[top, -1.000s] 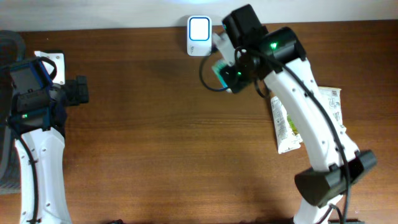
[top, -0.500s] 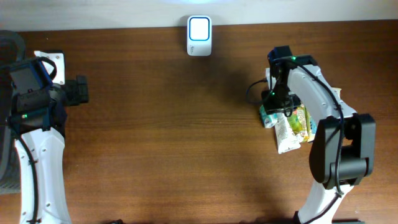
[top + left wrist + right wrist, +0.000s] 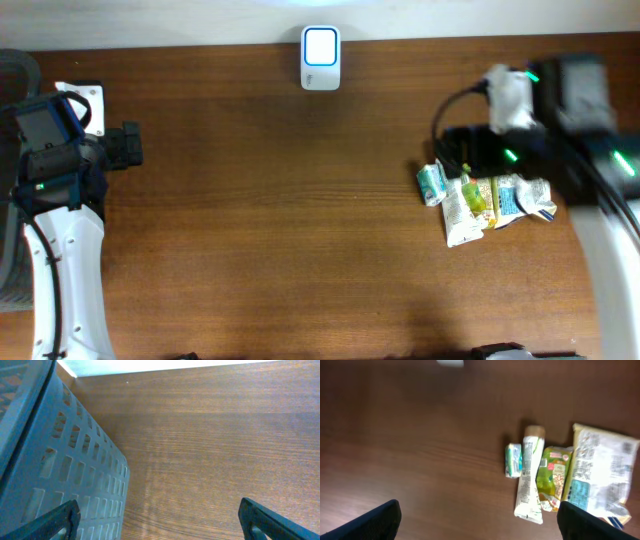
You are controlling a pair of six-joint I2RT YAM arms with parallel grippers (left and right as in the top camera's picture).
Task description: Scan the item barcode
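Observation:
The white scanner (image 3: 320, 58) with its lit blue window stands at the table's far edge, a blur (image 3: 451, 362) in the right wrist view. A small green-and-white pack (image 3: 431, 184) (image 3: 513, 460) lies flat at the left end of a row of items. My right gripper (image 3: 487, 522) hangs open and empty high above that row; from overhead the right arm (image 3: 565, 110) is a blur. My left gripper (image 3: 160, 522) (image 3: 125, 145) is open and empty at the far left.
Beside the pack lie a white tube pouch (image 3: 460, 215) (image 3: 531, 480), a green snack pouch (image 3: 482, 195) (image 3: 554, 472) and a white-and-blue packet (image 3: 522, 197) (image 3: 600, 472). A grey perforated basket (image 3: 60, 460) stands close to the left gripper.
The right gripper carried the small green pack from near the scanner to the row at the right, opened, let it go and drew back up and rightward. The left arm stayed still.

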